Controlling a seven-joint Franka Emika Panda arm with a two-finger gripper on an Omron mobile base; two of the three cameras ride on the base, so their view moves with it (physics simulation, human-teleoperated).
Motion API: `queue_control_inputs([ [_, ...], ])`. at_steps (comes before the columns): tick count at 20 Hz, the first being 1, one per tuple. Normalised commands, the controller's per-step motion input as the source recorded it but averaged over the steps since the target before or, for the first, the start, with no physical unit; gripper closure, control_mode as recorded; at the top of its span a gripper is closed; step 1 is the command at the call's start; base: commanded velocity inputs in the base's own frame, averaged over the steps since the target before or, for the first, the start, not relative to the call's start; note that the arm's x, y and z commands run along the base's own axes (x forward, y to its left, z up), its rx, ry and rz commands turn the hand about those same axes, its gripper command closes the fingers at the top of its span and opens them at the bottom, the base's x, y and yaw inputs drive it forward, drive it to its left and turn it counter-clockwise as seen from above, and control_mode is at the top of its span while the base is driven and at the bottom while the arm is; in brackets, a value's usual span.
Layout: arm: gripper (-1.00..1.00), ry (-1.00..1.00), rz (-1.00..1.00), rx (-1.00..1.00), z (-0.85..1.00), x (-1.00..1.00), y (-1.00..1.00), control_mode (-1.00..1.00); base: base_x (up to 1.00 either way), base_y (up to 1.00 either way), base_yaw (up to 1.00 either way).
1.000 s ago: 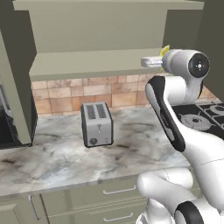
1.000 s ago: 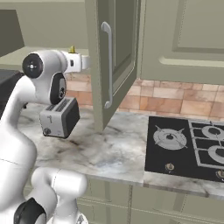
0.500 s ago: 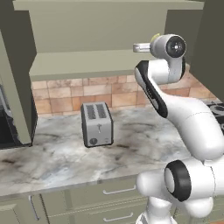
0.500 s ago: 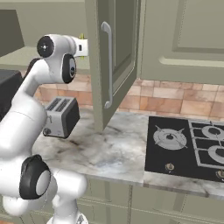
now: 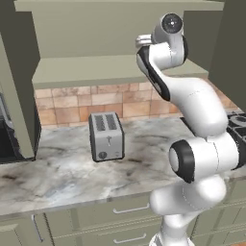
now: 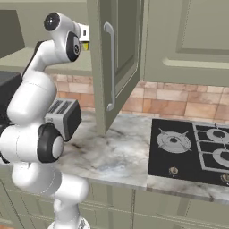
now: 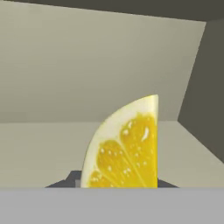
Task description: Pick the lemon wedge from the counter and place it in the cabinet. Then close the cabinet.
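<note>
The lemon wedge (image 7: 127, 144) is bright yellow with a pale rind and stands upright between the dark tips of my gripper (image 7: 119, 181), which is shut on it. In the right base view the gripper (image 6: 85, 36) is raised at the open cabinet, with the lemon wedge (image 6: 85, 46) as a small yellow spot under it. The left base view has the gripper (image 5: 141, 41) pointing into the olive-green cabinet (image 5: 110, 69), above its plain shelf. The hand view looks at the cabinet's back wall and shelf (image 7: 48, 144). The marbled counter (image 5: 57, 168) lies below.
A silver toaster (image 5: 105, 137) stands on the counter under the cabinet. The right cabinet door (image 6: 118, 58) hangs open with its vertical bar handle (image 6: 109, 67) close to the arm. The left door (image 5: 17, 81) is open too. A black stovetop (image 6: 192, 147) lies to the right.
The arm has lifted and swung the hand with the lemon wedge up and inward, from beside the cabinet's front edge to over the shelf. The toaster and doors stay put.
</note>
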Motion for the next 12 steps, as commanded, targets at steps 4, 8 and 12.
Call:
queue_control_inputs([
  [4,1.0,0.0,0.0,0.0,-0.36,0.64,0.23,-1.0,0.0,0.0,0.0],
  [8,1.0,0.0,0.0,0.0,-0.44,0.54,0.21,-1.0,0.0,0.0,0.0],
  [12,1.0,0.0,-0.01,0.0,-0.29,0.47,0.08,-1.0,0.0,0.0,0.0],
])
